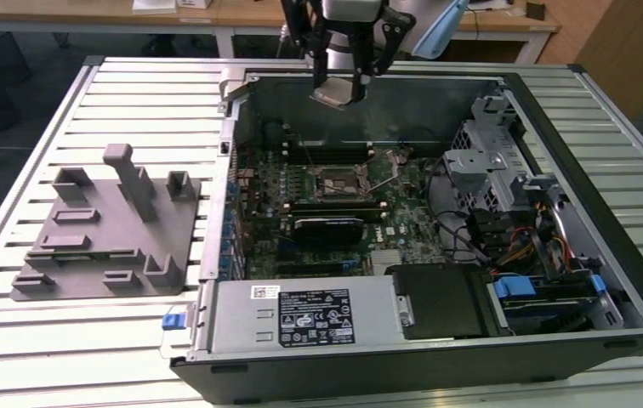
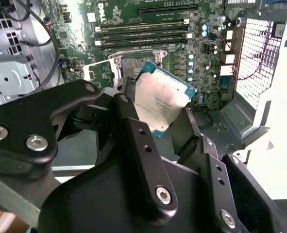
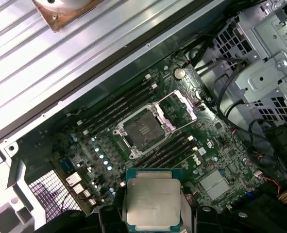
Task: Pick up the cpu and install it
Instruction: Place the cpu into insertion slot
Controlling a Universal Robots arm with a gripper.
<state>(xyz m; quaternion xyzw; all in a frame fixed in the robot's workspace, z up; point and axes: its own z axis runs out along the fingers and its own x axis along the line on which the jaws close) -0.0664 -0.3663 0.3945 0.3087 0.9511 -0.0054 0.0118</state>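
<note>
Gripper is seen raised over the far wall of the open computer case, which is laid on its side on the slatted metal worktop. The cpu is clamped by its edges between the two black fingers. The jaws are closed down to chip width. In the second wrist view the silvery top plate is shown tilted. The chip is held in the air, apart from the motherboard. The empty cpu socket is seen on the board, its load plate lifted. A grey plastic fixture is set on the worktop beside the case, toward the exterior view's left.
</note>
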